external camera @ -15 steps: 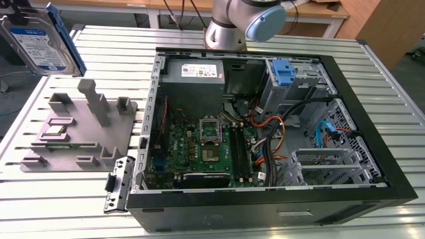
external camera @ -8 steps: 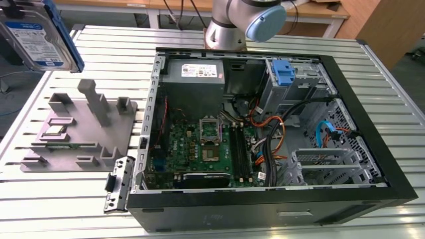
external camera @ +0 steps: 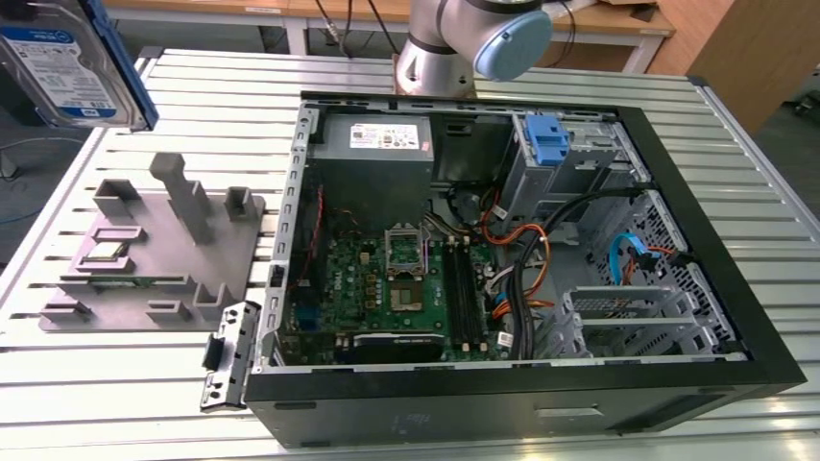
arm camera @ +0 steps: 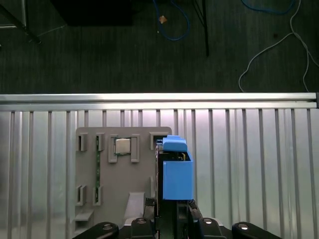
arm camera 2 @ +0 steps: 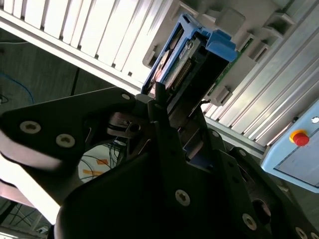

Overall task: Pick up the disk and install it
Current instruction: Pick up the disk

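The disk (external camera: pixel 64 67), silver with a white-and-blue label and blue rails, hangs in the air high at the exterior view's left, above the grey parts holder (external camera: pixel 154 250). In both wrist views my gripper (arm camera 2: pixel 169 107) (arm camera: pixel 169 209) is shut on the disk (arm camera 2: pixel 199 55) (arm camera: pixel 177 174), which shows edge-on with its blue rail beyond the black fingers (arm camera 2: pixel 159 99). Below it in the first wrist view lies the grey holder (arm camera: pixel 114 174) on the slatted table. The open computer case (external camera: pixel 717 288) lies at the exterior view's right, apart from the disk.
Inside the case are a green motherboard (external camera: pixel 384 288), a grey power-supply box (external camera: pixel 374 139), a blue latch (external camera: pixel 547 142) on the drive cage, and loose cables (external camera: pixel 539 240). The arm's base (external camera: pixel 468 43) stands behind the case. A red button (arm camera 2: pixel 299 137) sits on a light-blue box.
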Controlling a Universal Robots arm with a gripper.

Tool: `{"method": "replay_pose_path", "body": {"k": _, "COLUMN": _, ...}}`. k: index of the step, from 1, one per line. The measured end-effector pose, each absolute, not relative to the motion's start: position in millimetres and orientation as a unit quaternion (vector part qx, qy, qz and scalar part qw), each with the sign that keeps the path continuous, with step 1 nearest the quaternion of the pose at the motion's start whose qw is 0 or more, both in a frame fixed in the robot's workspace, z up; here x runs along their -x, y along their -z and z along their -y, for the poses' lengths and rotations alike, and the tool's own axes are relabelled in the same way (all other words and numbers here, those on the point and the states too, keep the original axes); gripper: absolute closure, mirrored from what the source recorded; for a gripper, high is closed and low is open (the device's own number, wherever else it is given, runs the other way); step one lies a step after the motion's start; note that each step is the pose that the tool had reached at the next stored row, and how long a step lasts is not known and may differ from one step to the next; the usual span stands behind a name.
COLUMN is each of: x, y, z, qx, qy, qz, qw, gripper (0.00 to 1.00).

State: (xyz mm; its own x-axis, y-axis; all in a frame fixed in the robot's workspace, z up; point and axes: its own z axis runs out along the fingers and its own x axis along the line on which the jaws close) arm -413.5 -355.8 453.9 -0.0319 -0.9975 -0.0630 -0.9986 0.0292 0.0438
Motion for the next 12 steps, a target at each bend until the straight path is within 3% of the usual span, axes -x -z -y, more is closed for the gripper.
{"method": "replay_pose_path", "body": {"k": 12, "x": 413.5, "y": -456.8, "z": 355.8, "qx": 0.696, "qy": -0.038, "qz": -0.717, "qw": 0.007, "gripper": 0.65}}
